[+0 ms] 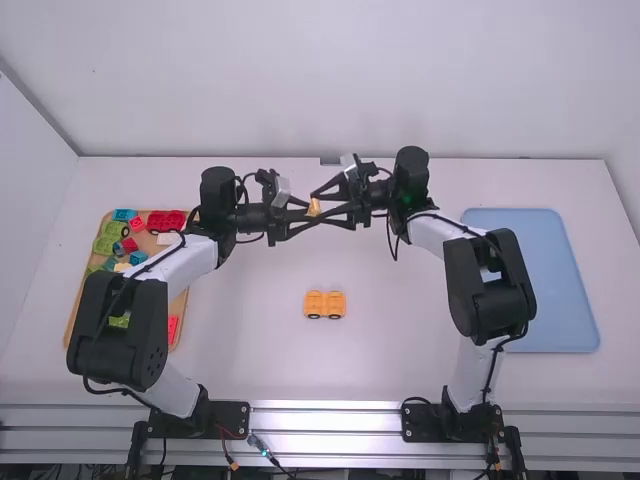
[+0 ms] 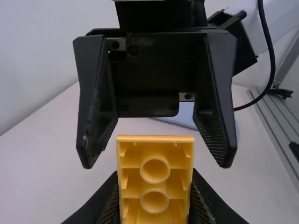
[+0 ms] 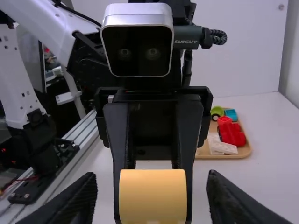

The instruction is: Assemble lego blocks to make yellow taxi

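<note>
In the high view my left gripper (image 1: 308, 214) and right gripper (image 1: 322, 203) face each other above the table, a small yellow block (image 1: 314, 208) between them. The left gripper (image 2: 155, 205) is shut on this block (image 2: 155, 179), whose hollow side with two round tubes shows in the left wrist view. My right gripper (image 3: 152, 198) stands open, its fingers spread either side of the block's smooth face (image 3: 153, 196) with gaps on both sides. A yellow car base with black wheels (image 1: 325, 304) rests on the table's middle, nearer the arm bases.
A wooden tray (image 1: 179, 331) with red, green, blue and other blocks lies at the left, partly under the left arm. At the right is a pale blue tray (image 1: 540, 280), close to the right arm. A wall (image 1: 340, 80) stands behind the table.
</note>
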